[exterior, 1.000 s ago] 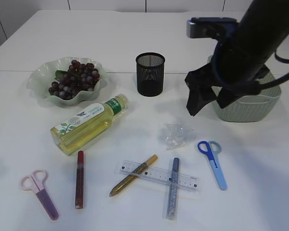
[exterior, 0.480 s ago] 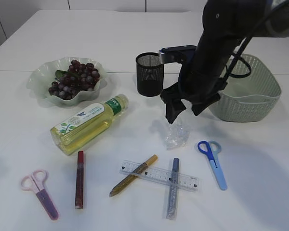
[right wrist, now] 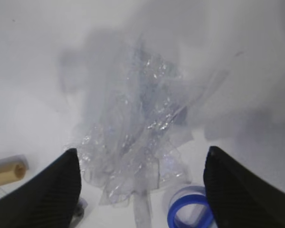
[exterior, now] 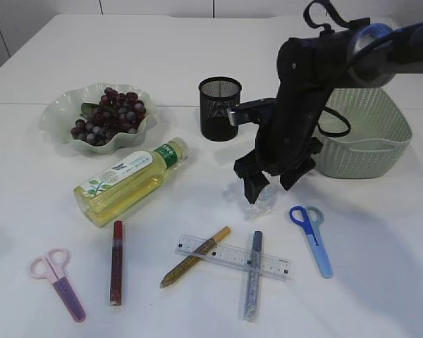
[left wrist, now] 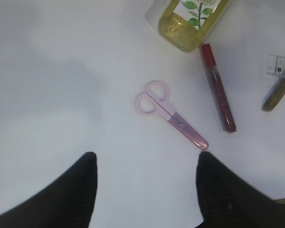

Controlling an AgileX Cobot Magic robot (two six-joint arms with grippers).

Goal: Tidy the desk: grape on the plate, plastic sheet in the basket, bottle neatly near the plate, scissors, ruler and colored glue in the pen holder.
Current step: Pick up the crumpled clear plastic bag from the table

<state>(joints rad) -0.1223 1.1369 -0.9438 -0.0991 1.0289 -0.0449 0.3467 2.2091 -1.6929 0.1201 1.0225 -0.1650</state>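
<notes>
The crumpled clear plastic sheet [exterior: 263, 200] [right wrist: 137, 128] lies on the table, and my right gripper [exterior: 271, 184] [right wrist: 141, 152] stands open just over it, one finger on each side. Grapes [exterior: 107, 116] fill the green plate [exterior: 56, 113]. The bottle [exterior: 130, 182] [left wrist: 192, 21] lies on its side. The pink scissors [exterior: 58, 282] [left wrist: 168, 114] lie ahead of my open, empty left gripper [left wrist: 145, 156]. Blue scissors [exterior: 311, 236] [right wrist: 190, 213], a clear ruler [exterior: 233, 257], and red [exterior: 117, 262], gold [exterior: 195, 255] and silver glue [exterior: 253, 274] lie along the front.
The black mesh pen holder [exterior: 220, 108] stands behind the plastic sheet. To its right sits the green basket [exterior: 366, 141], partly behind my right arm. The gold and silver glue sticks lie across the ruler.
My right arm has swung left from in front of the basket and come down over the plastic sheet, jaws spreading slightly. Nothing on the table has moved.
</notes>
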